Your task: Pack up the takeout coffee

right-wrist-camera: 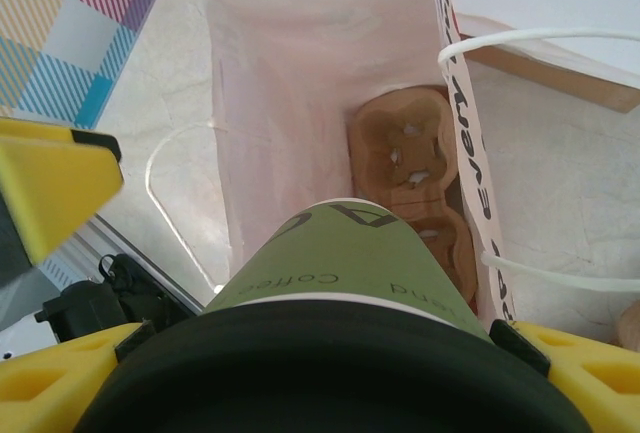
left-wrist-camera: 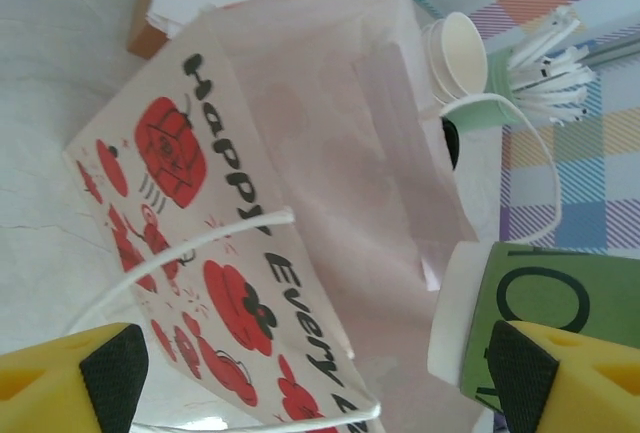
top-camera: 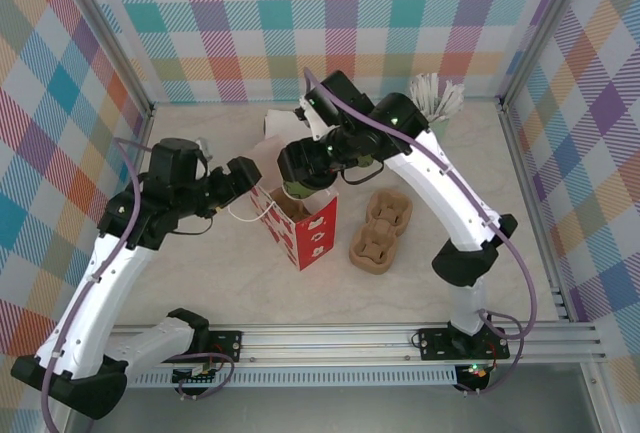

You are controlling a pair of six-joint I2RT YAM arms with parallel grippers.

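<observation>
Takeout coffee, black lid on, hangs clamped between the right fingers, just over the open mouth of the paper bag. Left fingers stand spread wide, the bag's white handle looping between them.

Pastel plaid walls rise beyond the right gripper and well off to both its sides. Beneath it lies a pale, marbled tabletop, evenly lit. Metal rails, probably aluminium, edge its near side.
</observation>
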